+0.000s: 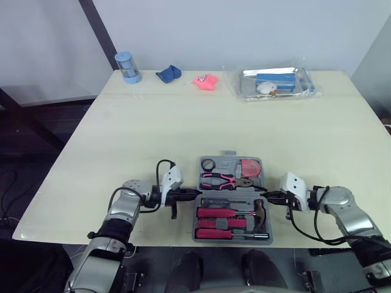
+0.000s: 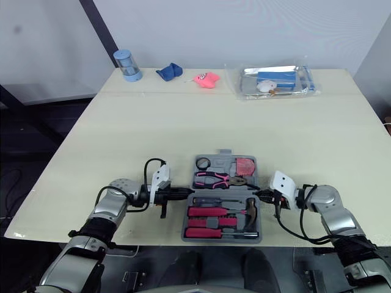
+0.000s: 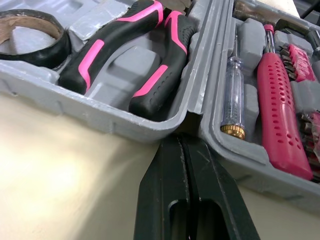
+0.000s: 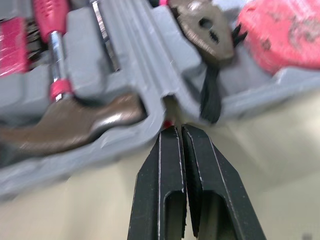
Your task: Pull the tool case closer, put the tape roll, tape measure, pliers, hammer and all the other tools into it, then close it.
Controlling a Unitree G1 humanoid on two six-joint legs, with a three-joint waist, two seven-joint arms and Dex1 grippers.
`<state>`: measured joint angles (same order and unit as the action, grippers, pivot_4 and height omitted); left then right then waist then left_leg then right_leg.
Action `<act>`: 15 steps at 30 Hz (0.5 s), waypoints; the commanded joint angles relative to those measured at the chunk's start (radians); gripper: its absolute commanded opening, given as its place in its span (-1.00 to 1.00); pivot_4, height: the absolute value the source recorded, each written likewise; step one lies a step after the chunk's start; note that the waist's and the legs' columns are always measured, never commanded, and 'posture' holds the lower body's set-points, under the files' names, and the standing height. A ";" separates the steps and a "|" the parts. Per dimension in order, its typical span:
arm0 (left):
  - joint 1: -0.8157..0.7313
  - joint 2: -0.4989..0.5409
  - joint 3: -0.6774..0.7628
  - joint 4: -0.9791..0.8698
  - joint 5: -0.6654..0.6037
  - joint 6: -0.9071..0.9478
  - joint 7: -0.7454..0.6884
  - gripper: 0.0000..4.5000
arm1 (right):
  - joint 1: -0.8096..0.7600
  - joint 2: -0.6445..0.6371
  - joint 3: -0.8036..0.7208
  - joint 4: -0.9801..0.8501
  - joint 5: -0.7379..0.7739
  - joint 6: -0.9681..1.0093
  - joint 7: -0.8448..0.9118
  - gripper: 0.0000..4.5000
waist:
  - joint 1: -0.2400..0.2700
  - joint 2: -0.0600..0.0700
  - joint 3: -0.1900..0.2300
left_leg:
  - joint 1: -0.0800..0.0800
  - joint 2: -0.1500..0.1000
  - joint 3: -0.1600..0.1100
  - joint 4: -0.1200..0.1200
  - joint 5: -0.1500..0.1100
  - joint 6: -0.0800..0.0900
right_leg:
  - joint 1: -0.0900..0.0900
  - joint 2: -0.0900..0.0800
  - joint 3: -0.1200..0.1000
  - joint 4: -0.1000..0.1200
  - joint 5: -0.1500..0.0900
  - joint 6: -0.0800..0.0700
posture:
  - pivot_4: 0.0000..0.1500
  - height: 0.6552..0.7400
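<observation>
Left claw (image 1: pixel 194 194) and right claw (image 1: pixel 266 197) clenched at the seam of the open tool case (image 1: pixel 229 153)

Each claw has its two black fingers pressed together with nothing between them. In the head views the left claw lies at the lower left of centre, its tip against the case's left edge, right where the two grey halves meet. The right claw lies at the lower right, its tip at the same seam on the opposite edge; its wrist view shows the fingertips just at the notch between the halves.

The case rests open and flat at the lower middle of the frame, near the front edge of the pale table (image 1: pixel 183 122). Its upper half holds the tape roll (image 1: pixel 208 163) at the left, the pink-and-black pliers (image 1: pixel 223 180) below it, and the red tape measure (image 1: pixel 249 167) at the right. Its lower half holds a red-handled and a clear-handled screwdriver lying crosswise and the hammer (image 1: pixel 261 212) at the right end, its head close to the right claw.

Along the top of the frame, well apart from the case, stand a blue cylinder (image 1: pixel 127 66), a blue cloth (image 1: pixel 168 74), a pink object (image 1: pixel 206 82) and a clear plastic pack (image 1: pixel 275 82)
</observation>
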<state>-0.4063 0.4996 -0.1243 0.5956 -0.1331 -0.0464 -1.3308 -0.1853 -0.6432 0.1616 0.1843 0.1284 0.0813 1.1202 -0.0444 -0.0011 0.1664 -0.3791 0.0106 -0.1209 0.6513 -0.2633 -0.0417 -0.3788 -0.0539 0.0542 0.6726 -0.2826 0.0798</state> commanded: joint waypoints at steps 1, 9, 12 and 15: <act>0.022 0.052 0.043 -0.039 -0.024 0.002 0.007 -1.00 | 0.019 -0.043 -0.066 -0.026 0.043 0.007 0.009 -0.94 | -0.001 0.000 0.000 | 0.000 0.000 0.000 0.000 0.000 0.000 | 0.000 0.000 0.000 0.000 0.000 0.000 | 1.00 1.00; 0.111 0.109 0.104 -0.342 -0.180 0.120 -0.035 -1.00 | 0.016 -0.057 -0.230 -0.026 0.213 0.224 -0.021 -0.94 | 0.003 0.000 0.000 | -0.001 0.000 0.000 0.000 0.000 0.000 | 0.000 0.000 0.000 -0.001 0.000 0.000 | 1.00 1.00; 0.171 0.112 0.069 -0.495 -0.214 0.170 -0.042 -1.00 | -0.027 -0.036 -0.245 -0.005 0.274 0.339 -0.015 -0.56 | 0.002 0.000 0.000 | -0.001 0.000 0.000 0.000 0.000 0.000 | 0.000 -0.001 0.000 -0.001 0.000 0.000 | 1.00 1.00; 0.218 0.101 0.015 -0.618 -0.224 0.216 -0.031 -1.00 | -0.094 -0.023 -0.235 0.051 0.303 0.430 0.000 0.01 | -0.003 0.001 0.001 | 0.000 0.001 0.001 0.000 0.000 0.000 | 0.000 0.000 0.001 -0.001 0.000 0.000 | 1.00 1.00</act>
<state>-0.2025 0.6030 -0.0880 0.0495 -0.3356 0.1482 -1.3627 -0.2514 -0.6641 -0.0560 0.2316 0.3971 0.4683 1.1089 -0.0472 -0.0004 0.1672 -0.3793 0.0110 -0.1194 0.6508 -0.2634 -0.0417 -0.3787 -0.0543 0.0555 0.6721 -0.2826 0.0796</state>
